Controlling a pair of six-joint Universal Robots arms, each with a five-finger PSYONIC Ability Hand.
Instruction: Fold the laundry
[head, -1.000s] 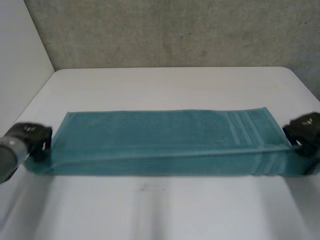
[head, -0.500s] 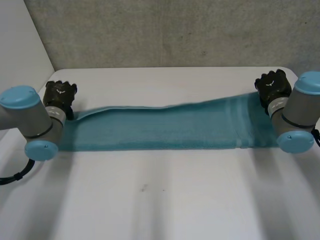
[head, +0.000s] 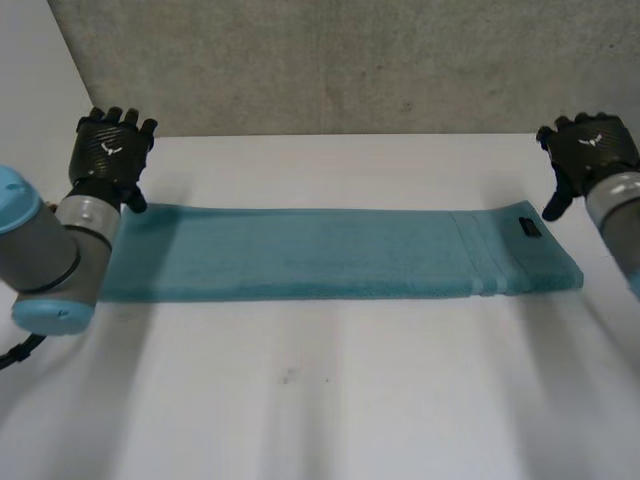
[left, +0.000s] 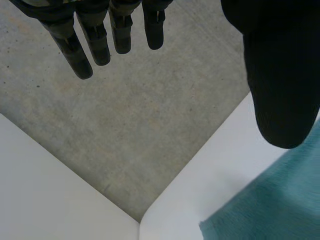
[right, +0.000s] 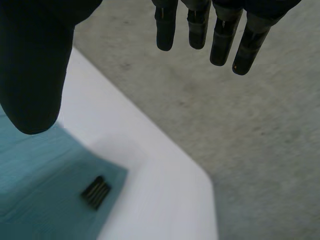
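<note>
A teal towel (head: 320, 252) lies folded into a long narrow strip across the white table (head: 330, 400), with paler stripes and a small black label (head: 529, 227) near its right end. My left hand (head: 108, 150) hovers open above the towel's far left corner, holding nothing. In the left wrist view its fingers (left: 95, 40) point straight out toward the grey wall. My right hand (head: 588, 155) is open above the far right corner. The right wrist view has straight fingers (right: 220, 35) above the label (right: 96, 192).
A grey concrete wall (head: 350, 60) rises behind the table's far edge. A white panel (head: 40, 130) stands at the left. The table's rounded far corners (right: 200, 175) lie just past each towel end.
Both hands carried the towel's near edge over to the far edge, folding it in half lengthwise. They then let go, opened and rose above the far corners.
</note>
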